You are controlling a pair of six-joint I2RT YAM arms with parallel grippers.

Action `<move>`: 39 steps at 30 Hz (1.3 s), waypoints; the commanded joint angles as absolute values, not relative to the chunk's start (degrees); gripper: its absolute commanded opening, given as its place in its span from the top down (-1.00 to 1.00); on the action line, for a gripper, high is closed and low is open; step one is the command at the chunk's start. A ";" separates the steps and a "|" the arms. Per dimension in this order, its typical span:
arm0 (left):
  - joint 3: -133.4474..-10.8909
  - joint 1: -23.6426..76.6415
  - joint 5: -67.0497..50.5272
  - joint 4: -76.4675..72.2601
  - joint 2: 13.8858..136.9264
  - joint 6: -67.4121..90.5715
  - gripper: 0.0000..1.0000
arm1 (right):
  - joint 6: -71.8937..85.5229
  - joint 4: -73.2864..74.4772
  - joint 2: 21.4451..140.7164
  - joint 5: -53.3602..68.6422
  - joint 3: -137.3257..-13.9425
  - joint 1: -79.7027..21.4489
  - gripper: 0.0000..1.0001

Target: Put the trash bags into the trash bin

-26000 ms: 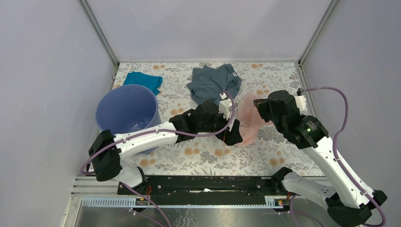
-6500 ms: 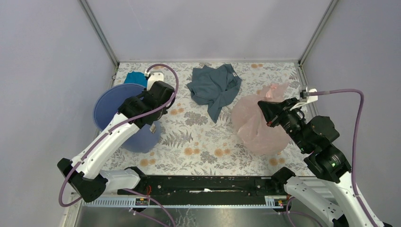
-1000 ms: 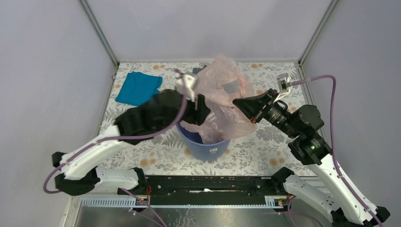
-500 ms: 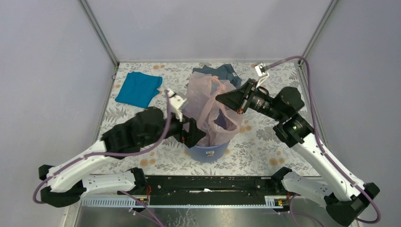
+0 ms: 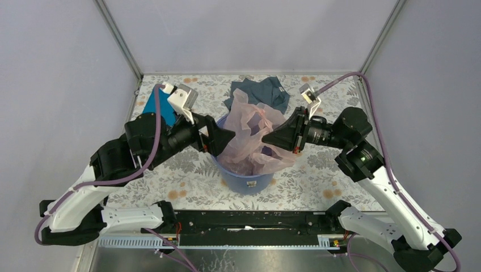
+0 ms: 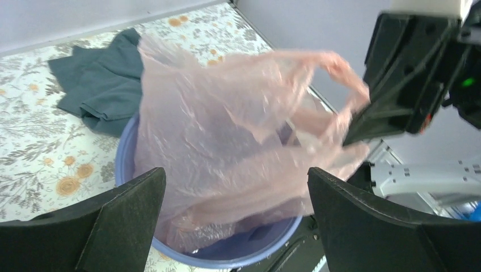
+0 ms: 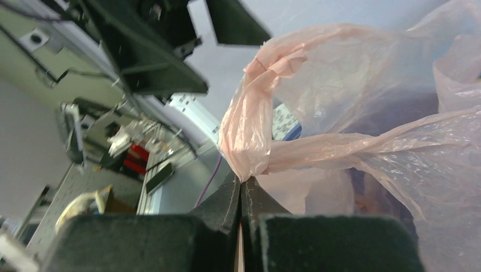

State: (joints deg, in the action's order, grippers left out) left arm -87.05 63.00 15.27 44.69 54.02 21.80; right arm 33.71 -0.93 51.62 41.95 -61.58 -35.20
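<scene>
The pale pink trash bag (image 5: 249, 133) hangs partly inside the blue-violet trash bin (image 5: 245, 180), its upper part billowing above the rim. My right gripper (image 5: 265, 139) is shut on a bunched bag handle (image 7: 249, 147), jaws pressed together at the film (image 7: 241, 180), just right of the bin's mouth. My left gripper (image 5: 227, 137) is open and empty at the bin's left rim. In the left wrist view its fingers (image 6: 122, 215) stand wide apart on either side of the bag (image 6: 227, 130), above the bin (image 6: 126, 164).
A grey-blue garment (image 5: 262, 90) lies behind the bin; it also shows in the left wrist view (image 6: 102, 79). A teal cloth (image 5: 154, 105) lies at the back left, partly hidden by my left wrist. Enclosure walls stand on three sides.
The right gripper rose and moved left with the bag handle, and the bag went partly into the bin. The left arm rose and drew back to the bin's left side.
</scene>
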 commanded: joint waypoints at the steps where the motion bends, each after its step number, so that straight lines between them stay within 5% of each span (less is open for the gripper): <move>1: -93.83 62.68 23.64 44.05 57.50 22.16 -0.98 | 35.03 -5.96 54.53 54.79 -59.61 -35.51 1.00; 11: -105.98 57.67 23.16 41.83 72.29 20.92 -0.98 | 39.65 -18.84 57.68 57.18 -51.58 -38.29 1.00; 15: -107.41 51.39 17.78 40.90 75.14 26.01 -0.97 | 46.18 -31.19 60.46 45.87 -50.77 -39.11 1.00; 20: -100.89 49.39 12.73 35.89 68.76 26.12 -0.98 | 54.83 -32.92 67.34 30.71 -53.77 -39.75 1.00; 29: -90.79 49.09 16.94 41.72 56.38 33.62 -0.98 | 42.35 -26.66 69.47 15.53 -48.30 -46.26 1.00; 39: -69.48 49.11 21.94 48.30 49.43 46.95 -0.96 | 30.95 -7.90 58.85 1.54 -56.05 -46.22 1.00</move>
State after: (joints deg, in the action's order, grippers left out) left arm -73.38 49.30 18.94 45.17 50.76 41.30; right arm 36.77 -13.43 63.94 10.68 -50.33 -46.13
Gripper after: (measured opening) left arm 0.983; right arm 0.011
